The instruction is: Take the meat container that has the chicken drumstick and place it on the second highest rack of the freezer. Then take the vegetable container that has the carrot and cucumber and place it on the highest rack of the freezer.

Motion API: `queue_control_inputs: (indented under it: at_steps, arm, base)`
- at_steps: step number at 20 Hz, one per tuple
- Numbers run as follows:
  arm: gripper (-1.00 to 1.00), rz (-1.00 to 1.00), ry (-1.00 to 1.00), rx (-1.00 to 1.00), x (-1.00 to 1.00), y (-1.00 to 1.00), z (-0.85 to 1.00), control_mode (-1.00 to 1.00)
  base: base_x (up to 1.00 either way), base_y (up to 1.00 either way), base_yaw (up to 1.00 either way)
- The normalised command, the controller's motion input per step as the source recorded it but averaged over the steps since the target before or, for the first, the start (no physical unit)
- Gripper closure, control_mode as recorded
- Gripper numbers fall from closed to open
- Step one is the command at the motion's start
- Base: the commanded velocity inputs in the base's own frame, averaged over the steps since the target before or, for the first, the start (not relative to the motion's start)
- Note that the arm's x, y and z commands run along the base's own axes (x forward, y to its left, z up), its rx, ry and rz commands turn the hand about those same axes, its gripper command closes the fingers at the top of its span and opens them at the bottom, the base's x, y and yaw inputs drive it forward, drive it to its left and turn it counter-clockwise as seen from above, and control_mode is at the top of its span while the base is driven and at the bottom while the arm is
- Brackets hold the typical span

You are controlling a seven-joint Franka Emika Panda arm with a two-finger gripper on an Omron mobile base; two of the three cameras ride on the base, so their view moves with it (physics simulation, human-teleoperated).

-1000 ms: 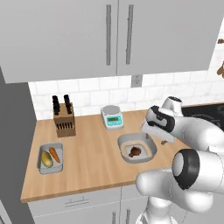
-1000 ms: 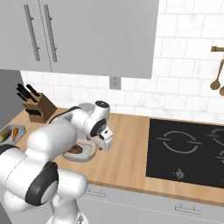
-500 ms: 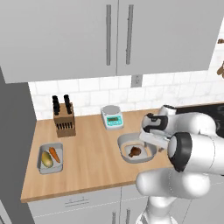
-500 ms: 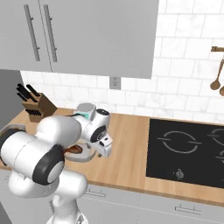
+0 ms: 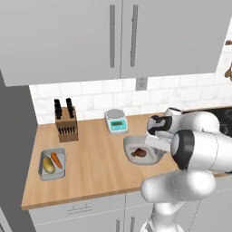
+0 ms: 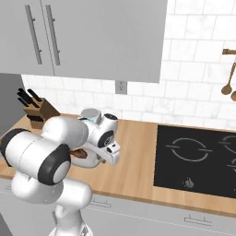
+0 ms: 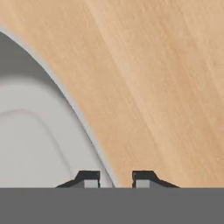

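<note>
Lowered gripper [image 7: 115, 178] astride meat container [image 7: 39, 131] rim

A wooden table [image 5: 95, 163] runs along a wall of white tiles [image 6: 193, 99], with grey upper cabinets [image 5: 90, 41] at 12 o'clock bearing 2 vertical bar handles [image 5: 122, 35], and a wall outlet [image 5: 141, 84] set in the tiles just below them. A knife block [image 5: 66, 123] stands at 10 o'clock on the table near the wall, a small kitchen scale [image 5: 116, 121] sits beside it toward the centre, and a black cooktop [image 6: 196, 161] lies flush in the table at 3 o'clock. Wooden spoons [image 6: 227, 87] hang on the tiles above the cooktop, and grey drawer fronts [image 5: 77, 210] line the table's front edge at 6 o'clock.
</note>
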Motion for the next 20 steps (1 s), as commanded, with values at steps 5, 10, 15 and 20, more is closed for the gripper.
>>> queue_control_inputs:
  at_steps: [5, 10, 15, 20]
  arm:
    - [1.00, -0.14, -0.02, 0.00, -0.11, 0.12, 0.49, -1.00]
    - [1.00, -0.34, -0.14, -0.01, -0.67, 0.23, 0.96, -1.00]
    - [1.00, -0.45, -0.21, 0.03, -1.00, 0.00, 0.96, -1.00]
    - [1.00, -0.33, -0.30, 0.03, -1.00, 0.02, 0.35, -1.00]
  base:
    - [0.00, 0.00, 0.00]
    - [0.00, 0.00, 0.00]
    - [0.00, 0.00, 0.00]
    - [0.00, 0.00, 0.00]
